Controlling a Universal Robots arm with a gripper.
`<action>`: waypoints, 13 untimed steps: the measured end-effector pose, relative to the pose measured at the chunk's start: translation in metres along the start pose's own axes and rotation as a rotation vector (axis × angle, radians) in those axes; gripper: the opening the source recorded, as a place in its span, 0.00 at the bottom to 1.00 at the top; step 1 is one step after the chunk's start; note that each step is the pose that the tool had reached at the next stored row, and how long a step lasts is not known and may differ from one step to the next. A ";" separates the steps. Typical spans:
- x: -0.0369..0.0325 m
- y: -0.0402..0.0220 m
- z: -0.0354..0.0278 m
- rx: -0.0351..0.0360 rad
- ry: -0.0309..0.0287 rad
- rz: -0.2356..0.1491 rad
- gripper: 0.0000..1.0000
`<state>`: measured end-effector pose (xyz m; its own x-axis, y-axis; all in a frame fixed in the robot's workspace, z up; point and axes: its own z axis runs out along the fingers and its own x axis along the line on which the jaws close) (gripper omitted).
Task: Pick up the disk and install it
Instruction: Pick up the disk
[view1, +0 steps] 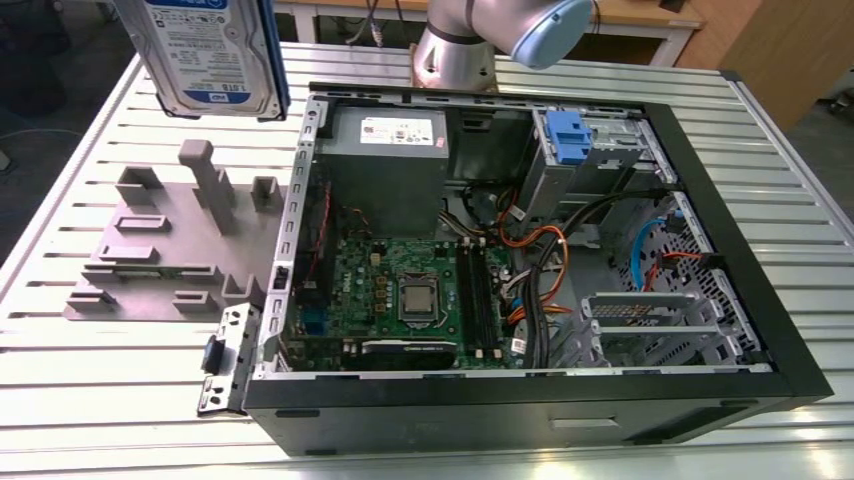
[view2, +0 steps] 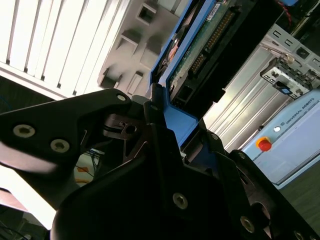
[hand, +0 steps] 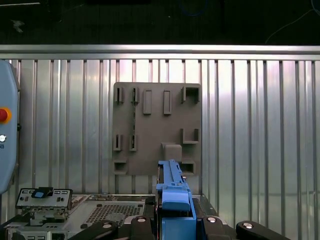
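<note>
Tool (hand: 174, 222) grips disk (view1: 214, 50) by its blue frame (hand: 175, 199).

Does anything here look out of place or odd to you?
Only the disk: it hangs in the air above the grey fixture plate, clamped in the gripper, not in the open computer case, which lies on its side with its insides bare. Nothing looks spilled or broken.

The disk (view1: 214, 50) has a glossy label and blue plastic frame; the ribbed metal table (view1: 107, 400) shines.
</note>
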<state>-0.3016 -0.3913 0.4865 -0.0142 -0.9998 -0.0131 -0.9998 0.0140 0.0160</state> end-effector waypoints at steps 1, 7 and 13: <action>0.0000 -0.0004 0.0000 0.0001 0.0000 0.000 0.37; 0.0000 -0.0026 -0.0001 -0.0001 0.0001 0.000 0.37; -0.0001 -0.0044 -0.0001 -0.0001 0.0001 0.000 0.37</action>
<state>-0.2972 -0.3913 0.4866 -0.0143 -0.9998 -0.0131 -0.9998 0.0140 0.0160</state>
